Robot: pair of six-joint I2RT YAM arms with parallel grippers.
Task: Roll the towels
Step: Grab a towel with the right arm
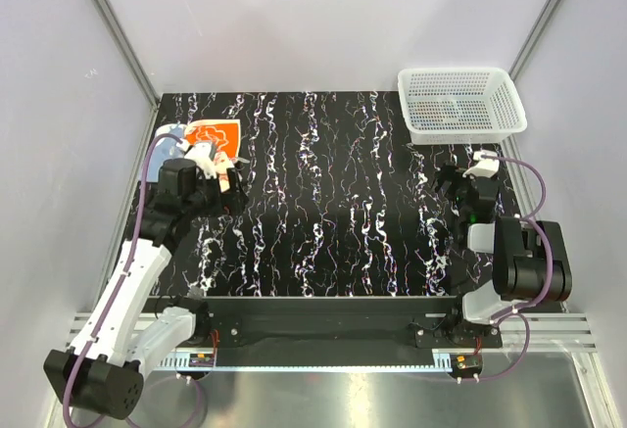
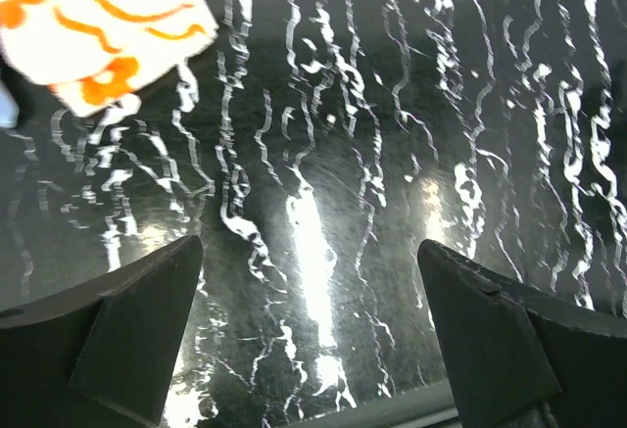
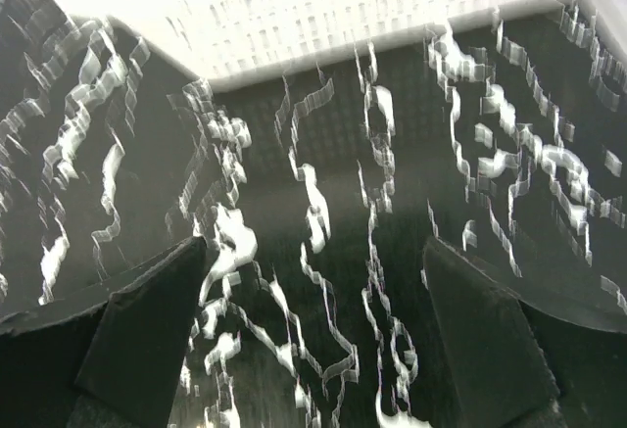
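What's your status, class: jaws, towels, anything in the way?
Both jaws open, empty. Orange towel flat, unrolled, far-left corner, just beyond left jaws. Second towel, blue, visible beside it. Nothing blocking; white basket sits far right.

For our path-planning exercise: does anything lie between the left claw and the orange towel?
Nothing visible does. Only bare table separates the open left claw from the orange towel, which lies toward the upper left of the wrist view.
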